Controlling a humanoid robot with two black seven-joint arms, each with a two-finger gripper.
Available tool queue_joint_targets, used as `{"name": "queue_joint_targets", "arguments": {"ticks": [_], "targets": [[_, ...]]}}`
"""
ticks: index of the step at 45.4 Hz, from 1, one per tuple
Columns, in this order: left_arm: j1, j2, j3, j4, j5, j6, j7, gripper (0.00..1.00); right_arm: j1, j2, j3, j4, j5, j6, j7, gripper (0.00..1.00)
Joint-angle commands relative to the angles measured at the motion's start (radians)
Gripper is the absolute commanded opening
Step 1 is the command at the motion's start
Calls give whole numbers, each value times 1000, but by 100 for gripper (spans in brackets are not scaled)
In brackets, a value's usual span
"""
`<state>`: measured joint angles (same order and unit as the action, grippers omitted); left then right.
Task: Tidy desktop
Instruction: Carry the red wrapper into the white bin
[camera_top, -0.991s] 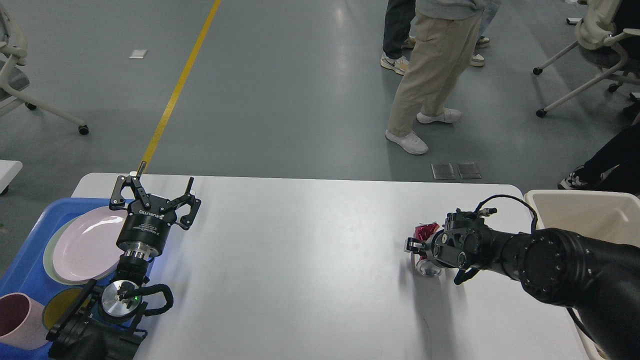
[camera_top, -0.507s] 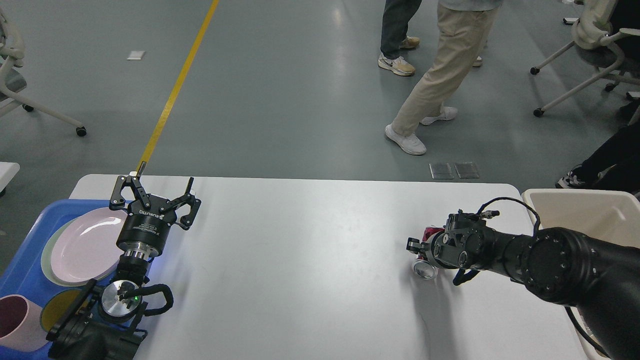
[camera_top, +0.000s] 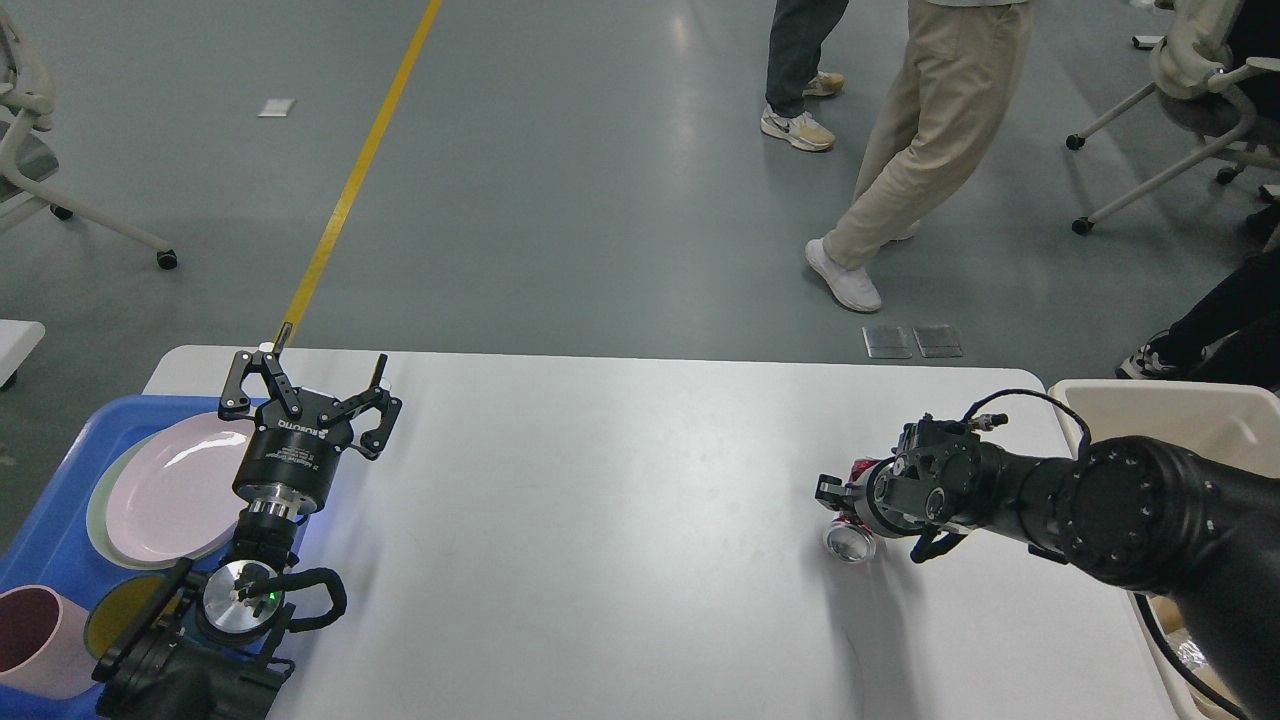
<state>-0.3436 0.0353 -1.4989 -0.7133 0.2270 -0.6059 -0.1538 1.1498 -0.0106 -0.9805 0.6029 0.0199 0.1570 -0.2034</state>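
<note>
The desktop (camera_top: 600, 500) is a wide white tabletop filling the lower half of the head view. Near its right end a crushed red can (camera_top: 862, 469) lies tipped over, its silver end (camera_top: 848, 541) facing me. My right gripper (camera_top: 846, 515) comes in from the right and is shut on this can, its dark fingers on either side of it. My left gripper (camera_top: 308, 395) hovers over the desktop's left end beside the blue tray, fingers spread wide and empty.
A blue tray (camera_top: 45, 545) at the left edge holds a pink plate (camera_top: 165, 490), a pink cup (camera_top: 35, 640) and a yellow disc (camera_top: 115, 618). A beige bin (camera_top: 1180, 425) stands off the right end. People and wheeled chairs are beyond the far edge.
The right gripper turned and shifted slightly right with the can, which was already lying with its silver end toward me. The left arm stayed still. The person behind walked right.
</note>
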Motion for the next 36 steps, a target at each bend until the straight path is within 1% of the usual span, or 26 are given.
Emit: {"name": "queue_joint_targets", "arguments": {"ticks": [1, 4, 7, 18, 21, 24, 29, 36], "targets": [[0, 0, 0, 0, 0, 0, 0, 97, 51, -25, 0, 61, 2, 2, -7, 0], [0, 0, 0, 0, 0, 0, 0, 97, 103, -57, 0, 130, 2, 19, -7, 0], [0, 0, 0, 0, 0, 0, 0, 97, 177, -86, 0, 207, 2, 65, -7, 0], [0, 0, 0, 0, 0, 0, -1, 97, 539, -241, -33, 494, 9, 361, -5, 0], [0, 0, 0, 0, 0, 0, 0, 97, 642, -272, -62, 560, 14, 421, -5, 0], [0, 0, 0, 0, 0, 0, -1, 97, 738, -290, -101, 633, 15, 444, -5, 0], [0, 0, -1, 0, 0, 0, -1, 97, 905, -365, -164, 806, 23, 437, -4, 0], [0, 0, -1, 0, 0, 0, 0, 97, 1139, -466, -260, 1035, 52, 397, 2, 0]]}}
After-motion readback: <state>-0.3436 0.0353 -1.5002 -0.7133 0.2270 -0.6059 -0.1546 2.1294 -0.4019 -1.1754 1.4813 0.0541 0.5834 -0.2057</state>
